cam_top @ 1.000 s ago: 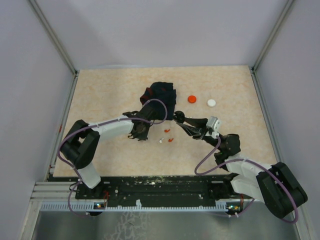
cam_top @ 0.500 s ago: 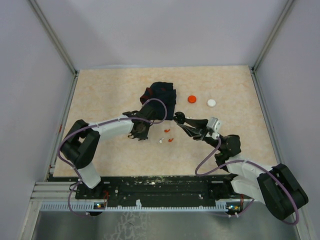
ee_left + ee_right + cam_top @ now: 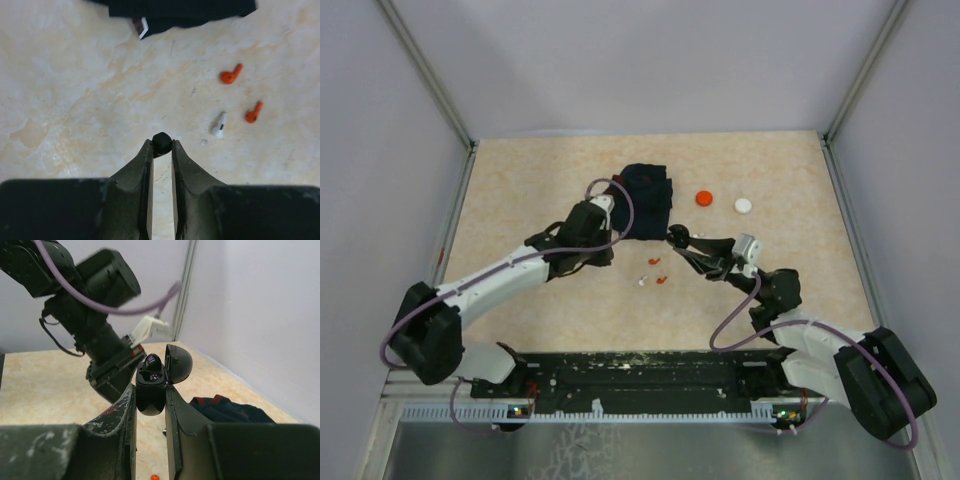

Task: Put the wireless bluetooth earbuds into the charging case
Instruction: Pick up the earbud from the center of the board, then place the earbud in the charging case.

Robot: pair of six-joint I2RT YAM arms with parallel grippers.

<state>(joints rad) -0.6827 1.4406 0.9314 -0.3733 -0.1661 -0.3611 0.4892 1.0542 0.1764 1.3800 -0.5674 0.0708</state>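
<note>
pinching a black earbud (image 3: 161, 143) at its tips, left gripper (image 3: 161, 152); right gripper (image 3: 150, 396) clamps the open charging case (image 3: 151, 382) above the table (image 3: 520, 180). red earbuds (image 3: 230, 76) and white earbud (image 3: 218, 126) lie loose mid-table, near the dark cloth (image 3: 190, 10). likely featherlight, rigid, slick: grip the body, keep the stem free. no branding legible; cloth tag (image 3: 141, 27) unreadable.

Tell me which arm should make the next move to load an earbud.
Left. The left gripper pinches a black earbud at its fingertips, while the right gripper is occupied holding the open case, so it probably should just steady it.
</note>
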